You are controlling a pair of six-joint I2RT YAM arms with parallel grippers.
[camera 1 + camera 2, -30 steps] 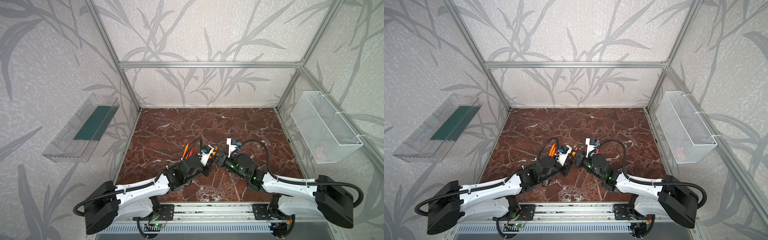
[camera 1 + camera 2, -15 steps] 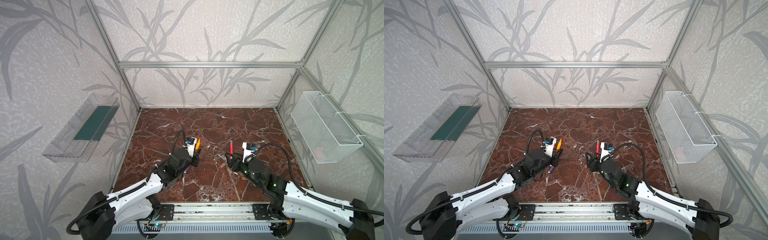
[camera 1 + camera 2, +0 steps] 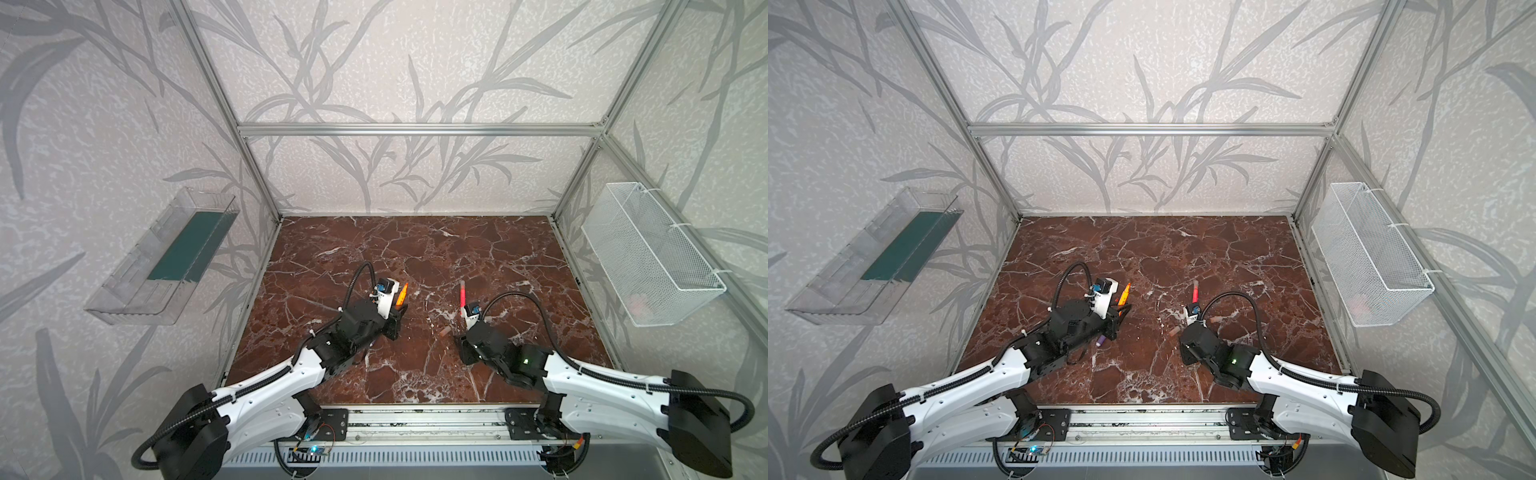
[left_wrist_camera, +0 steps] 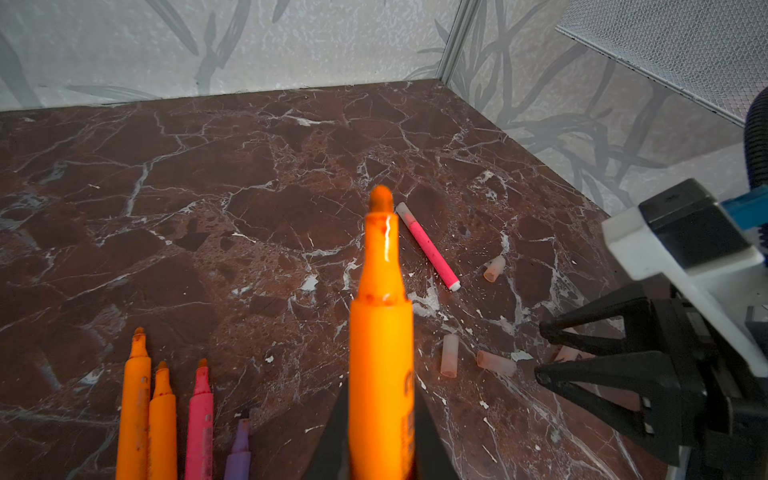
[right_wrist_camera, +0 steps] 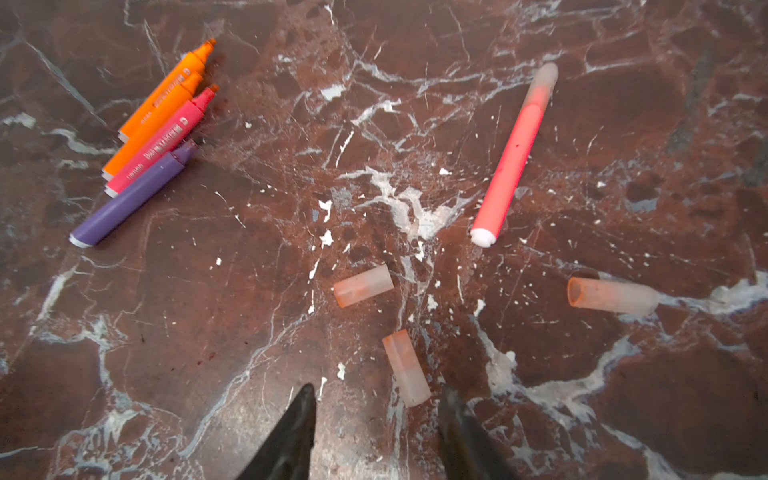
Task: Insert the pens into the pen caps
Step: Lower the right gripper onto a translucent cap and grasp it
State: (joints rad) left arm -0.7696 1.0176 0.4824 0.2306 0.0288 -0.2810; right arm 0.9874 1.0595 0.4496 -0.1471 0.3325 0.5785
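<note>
My left gripper (image 4: 380, 415) is shut on an orange pen (image 4: 381, 324) whose bare tip points away; in both top views the orange pen (image 3: 402, 293) (image 3: 1124, 293) sticks out past the wrist. Beside it lie two orange pens (image 4: 135, 399), a pink pen (image 4: 200, 415) and a purple pen (image 5: 133, 195). A pink pen (image 5: 513, 153) (image 3: 461, 295) with a pen cap on its tip lies on the marble. My right gripper (image 5: 377, 390) (image 4: 539, 353) stands open and low, one loose pen cap (image 5: 406, 368) just ahead of its fingertips. Two more pen caps (image 5: 363, 286) (image 5: 611, 296) lie nearby.
A clear plastic tray (image 3: 166, 257) hangs on the left wall and a white wire basket (image 3: 648, 257) on the right wall. Aluminium frame posts edge the brown marble floor (image 3: 415, 249). My two grippers stand about a pen's length apart.
A second ago both grippers met at the middle. They have since drawn apart, the left one keeping the orange pen. The capped pink pen lies still, and the right gripper has dropped lower over the caps.
</note>
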